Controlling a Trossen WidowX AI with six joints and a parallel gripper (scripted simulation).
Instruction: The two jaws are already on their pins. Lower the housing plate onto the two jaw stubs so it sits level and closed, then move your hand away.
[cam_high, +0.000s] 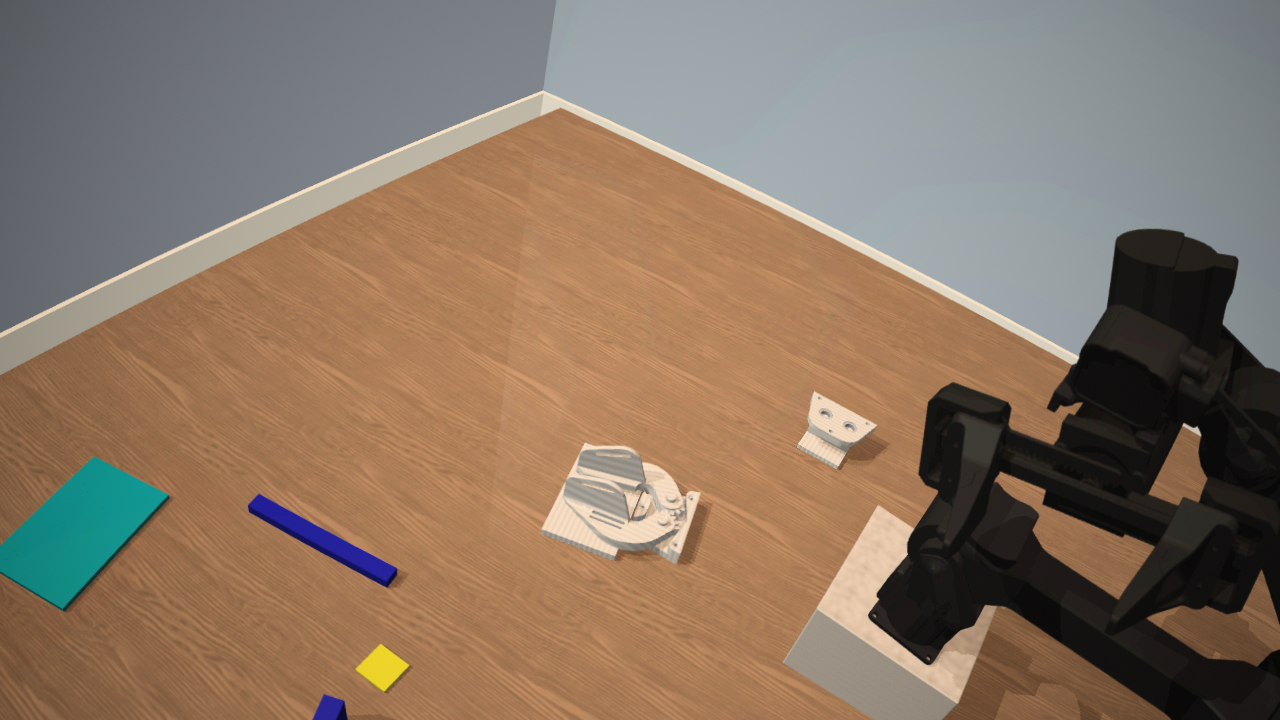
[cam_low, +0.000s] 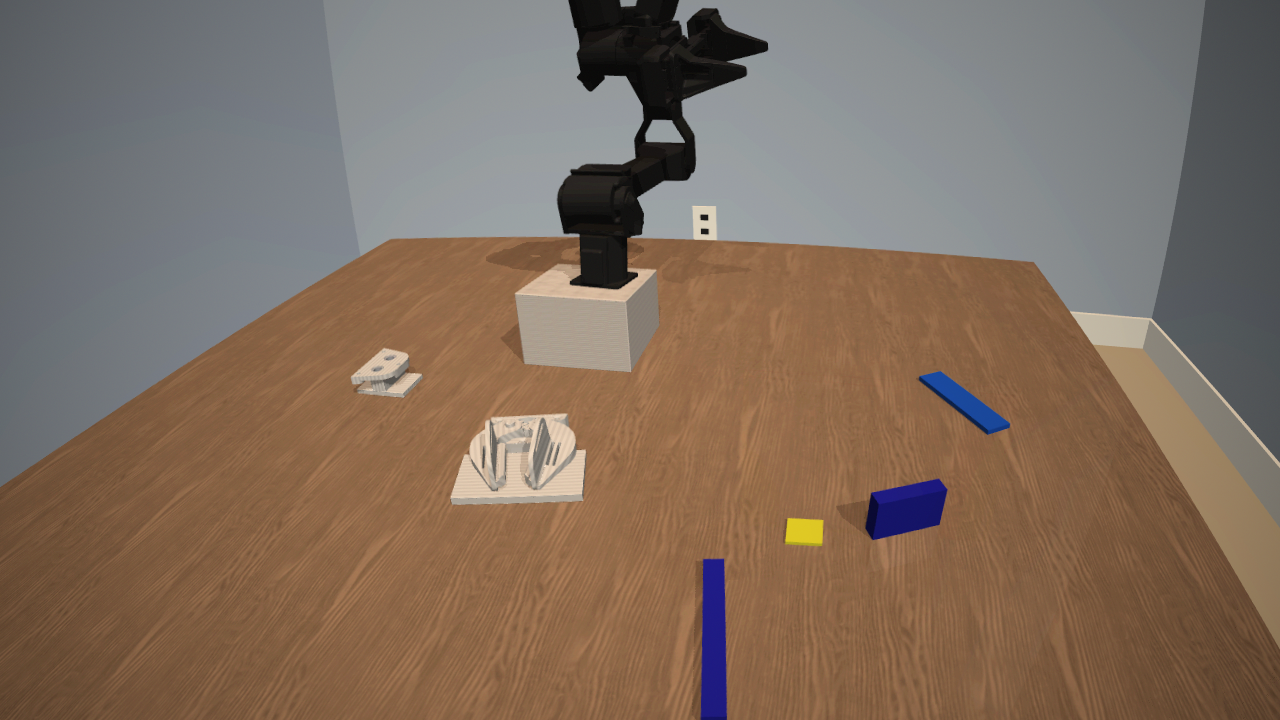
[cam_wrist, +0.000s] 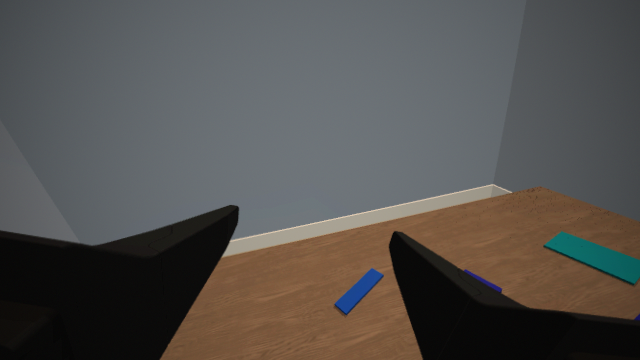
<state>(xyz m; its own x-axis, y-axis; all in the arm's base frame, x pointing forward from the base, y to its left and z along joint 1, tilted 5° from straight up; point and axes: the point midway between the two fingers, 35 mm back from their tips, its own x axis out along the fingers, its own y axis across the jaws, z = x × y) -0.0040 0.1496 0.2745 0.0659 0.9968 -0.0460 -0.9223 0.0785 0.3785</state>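
The white housing plate (cam_high: 838, 419) (cam_low: 384, 362), with two round holes, rests on a small ridged stand (cam_high: 818, 449) (cam_low: 408, 385), away from the jaws. The white assembly's ridged base (cam_high: 572, 530) (cam_low: 563, 484) lies on the table. Two jaws (cam_high: 594, 497) (cam_low: 539, 449) are on it, side by side, with their fins raised; the stubs show as small round bumps at their back end. Nothing covers the stubs. My gripper (cam_high: 1029, 582) (cam_low: 756, 58) (cam_wrist: 316, 226) is open and empty, raised high above the table and far from both plate and jaws.
The arm stands on a pale block (cam_high: 859, 582) (cam_low: 572, 331). A teal panel (cam_high: 85, 532) (cam_wrist: 595, 257), a long dark blue bar (cam_high: 322, 540) (cam_low: 713, 635), a yellow square (cam_high: 383, 667) (cam_low: 803, 531), a dark blue block (cam_low: 908, 510) and a blue strip (cam_low: 964, 402) (cam_wrist: 359, 291) lie apart.
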